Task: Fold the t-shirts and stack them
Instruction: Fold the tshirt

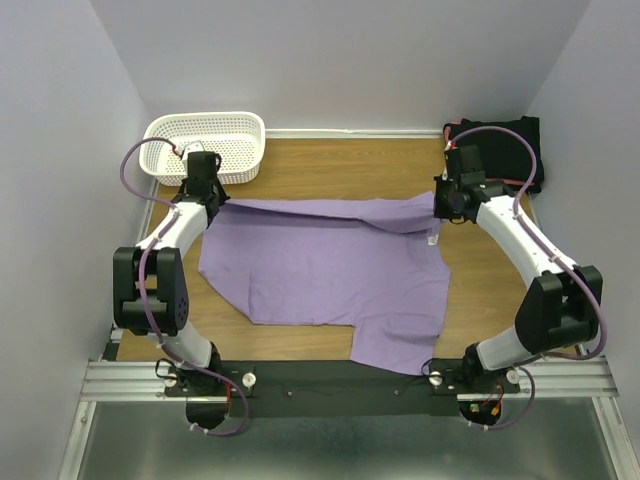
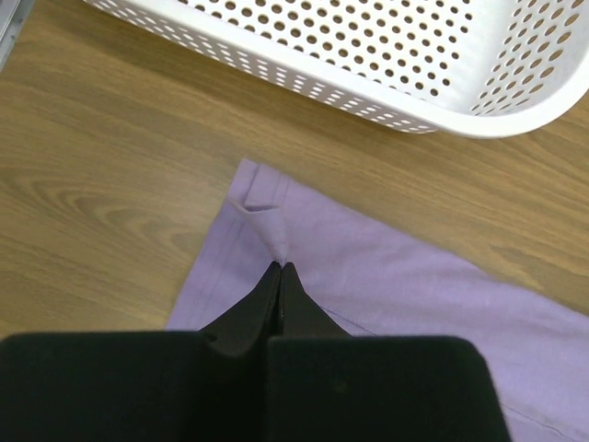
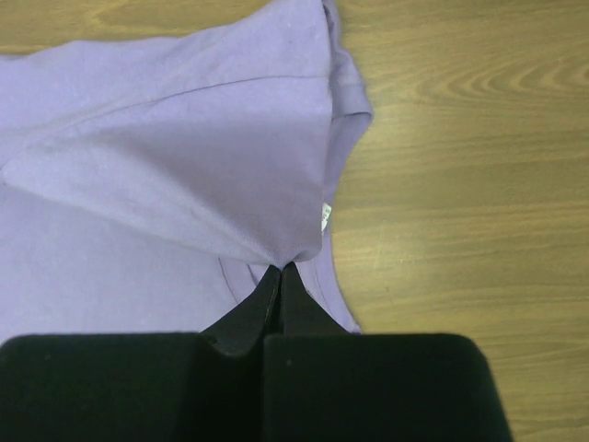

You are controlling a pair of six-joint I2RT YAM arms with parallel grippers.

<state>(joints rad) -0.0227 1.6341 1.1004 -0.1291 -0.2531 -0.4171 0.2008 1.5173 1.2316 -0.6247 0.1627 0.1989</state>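
A lavender t-shirt (image 1: 320,275) lies spread over the middle of the wooden table, its far edge lifted into a fold between the two arms. My left gripper (image 1: 208,196) is shut on the shirt's far left corner (image 2: 276,241), the cloth puckering at the fingertips (image 2: 280,269). At the far right, my right gripper (image 1: 447,212) is shut on a lifted fold of the lavender t-shirt (image 3: 184,166) next to its white label (image 3: 325,216). Folded black t-shirts (image 1: 510,145) sit stacked at the far right corner.
A white mesh basket (image 1: 205,145) stands at the far left corner, just beyond my left gripper, and its rim (image 2: 442,110) fills the top of the left wrist view. Bare wooden table (image 3: 460,138) shows to the right of the shirt.
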